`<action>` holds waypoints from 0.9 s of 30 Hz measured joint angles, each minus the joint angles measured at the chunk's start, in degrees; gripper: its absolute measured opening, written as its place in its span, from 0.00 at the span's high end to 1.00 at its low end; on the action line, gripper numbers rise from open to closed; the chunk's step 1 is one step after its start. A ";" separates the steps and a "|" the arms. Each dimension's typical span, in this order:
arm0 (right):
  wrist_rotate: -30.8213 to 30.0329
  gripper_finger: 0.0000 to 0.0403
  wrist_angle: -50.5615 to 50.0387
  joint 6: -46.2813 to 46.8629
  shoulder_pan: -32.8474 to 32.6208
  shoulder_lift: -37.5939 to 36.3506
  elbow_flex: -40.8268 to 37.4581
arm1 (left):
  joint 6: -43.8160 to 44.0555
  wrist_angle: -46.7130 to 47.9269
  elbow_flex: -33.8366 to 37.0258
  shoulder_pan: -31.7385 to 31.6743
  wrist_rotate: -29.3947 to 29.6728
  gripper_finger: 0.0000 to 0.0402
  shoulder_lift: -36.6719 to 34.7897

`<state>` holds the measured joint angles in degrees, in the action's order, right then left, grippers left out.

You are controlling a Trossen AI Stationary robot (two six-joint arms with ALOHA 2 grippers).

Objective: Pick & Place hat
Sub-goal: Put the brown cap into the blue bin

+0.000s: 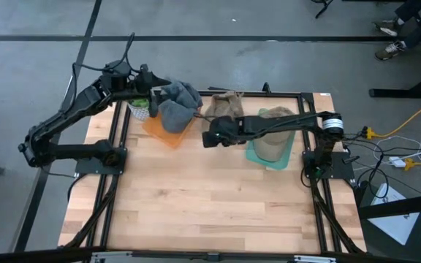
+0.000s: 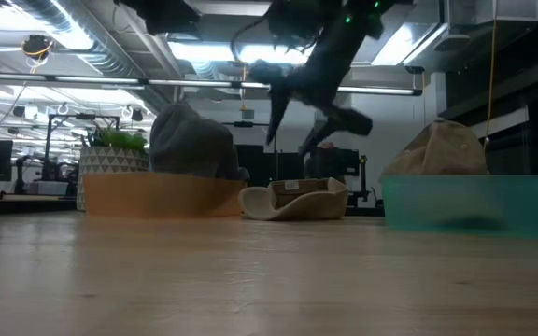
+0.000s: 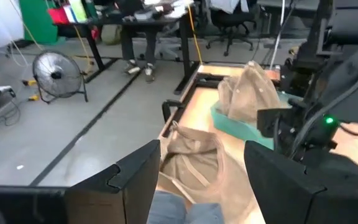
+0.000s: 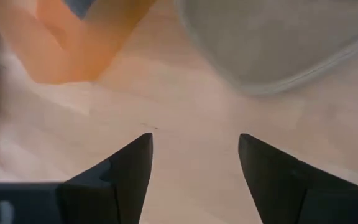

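- A small plant stands at the table's far-left corner, just beside the orange tray.
- Two trays: the orange one holds a grey hat, the teal tray a tan hat.
- Three hats in all; the third, a loose tan hat, lies on the wood between the trays.
- Right gripper, fingers spread and empty, hovers just near-side of the loose hat.
- Left gripper, also spread and empty, hangs above the grey hat.
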<state>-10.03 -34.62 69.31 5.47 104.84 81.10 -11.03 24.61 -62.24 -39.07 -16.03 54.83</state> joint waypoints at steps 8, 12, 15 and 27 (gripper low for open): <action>6.56 0.41 0.11 2.22 0.03 6.39 0.00 | 0.00 1.67 0.00 2.40 0.09 0.43 0.17; 2.46 0.41 0.33 3.83 0.00 8.26 0.00 | 0.04 2.59 0.00 3.49 0.18 0.43 0.17; -2.47 0.41 0.30 7.51 0.36 8.96 0.00 | 1.16 2.66 0.00 4.30 1.08 0.43 0.17; -10.11 0.41 -0.30 13.00 3.82 9.24 0.00 | 1.40 2.66 0.00 6.14 1.16 0.43 0.17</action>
<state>-20.13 -34.92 82.31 9.29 114.08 81.10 -9.63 27.27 -62.24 -32.92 -14.87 55.00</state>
